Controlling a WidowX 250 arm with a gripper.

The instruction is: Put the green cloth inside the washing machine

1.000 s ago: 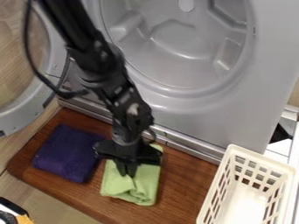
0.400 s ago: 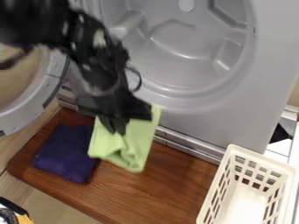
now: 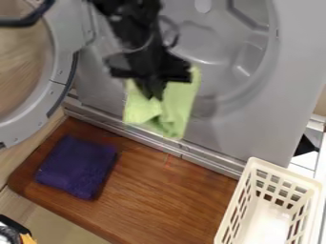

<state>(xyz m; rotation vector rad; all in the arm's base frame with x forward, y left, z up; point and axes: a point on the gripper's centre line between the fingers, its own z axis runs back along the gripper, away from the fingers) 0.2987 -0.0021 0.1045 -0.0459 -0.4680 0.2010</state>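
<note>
The gripper [image 3: 153, 93] hangs in the upper middle of the view, shut on the green cloth [image 3: 178, 106]. The light green cloth dangles from its fingers, raised off the wooden board, in front of the lower left rim of the opening of the grey washing machine [image 3: 267, 109]. The round drum cavity stands open behind and to the right of the cloth, and the arm covers part of its left side.
A folded purple cloth [image 3: 76, 167] lies on the left of the brown wooden board [image 3: 159, 190]. The open round door [image 3: 56, 90] is at the left. A cream plastic basket [image 3: 255, 164] stands at the lower right.
The gripper has lifted the green cloth off the board, and carried it up, lately also to the right, to the front of the machine. The purple cloth has stayed in place.
</note>
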